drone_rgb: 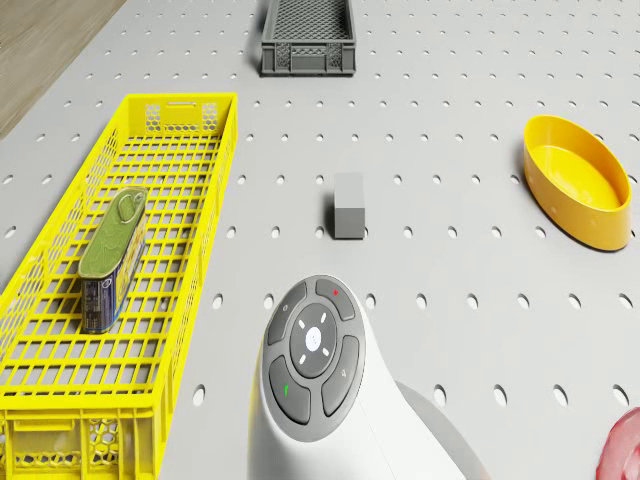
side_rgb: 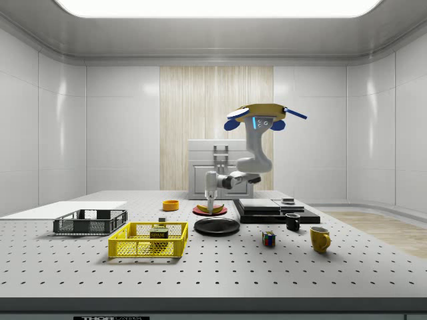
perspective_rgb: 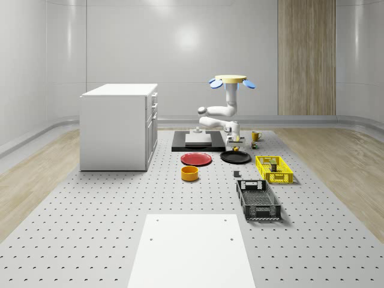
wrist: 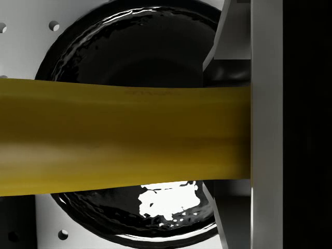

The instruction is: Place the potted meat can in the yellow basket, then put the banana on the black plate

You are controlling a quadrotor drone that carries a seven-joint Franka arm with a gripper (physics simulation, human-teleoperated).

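Taken from the side view's left to its right, the grey crate (side_rgb: 90, 222) sat farthest out on the bench (side_rgb: 220, 267), with the yellow basket (side_rgb: 149, 240) next to it. The potted meat can (side_rgb: 159, 235) already stood inside that basket, upright on the mesh floor in the drone view (drone_rgb: 110, 258), so the first half of the task looked finished. A small grey block (drone_rgb: 348, 206) stood on the bench between the basket and the orange bowl (drone_rgb: 578, 180).

Further right came the black plate (side_rgb: 216, 227), with the red plate (side_rgb: 210, 210) behind it. The end effector (side_rgb: 211, 202) hung directly above the black plate, pointing straight down and clamped on the banana (wrist: 124, 136). The wrist view showed the fruit lying crosswise over the plate's glossy centre (wrist: 155, 46), one finger (wrist: 264, 124) pressed against it. Being centred and held level, it seemed lined up for a clean release well inside the rim.

The robot's arm rose above and just right of the plates, folded down toward them. Beyond it sat the dark slab (side_rgb: 273, 210), a colour cube (side_rgb: 269, 239), a black mug (side_rgb: 293, 221) and a yellow mug (side_rgb: 320, 238).
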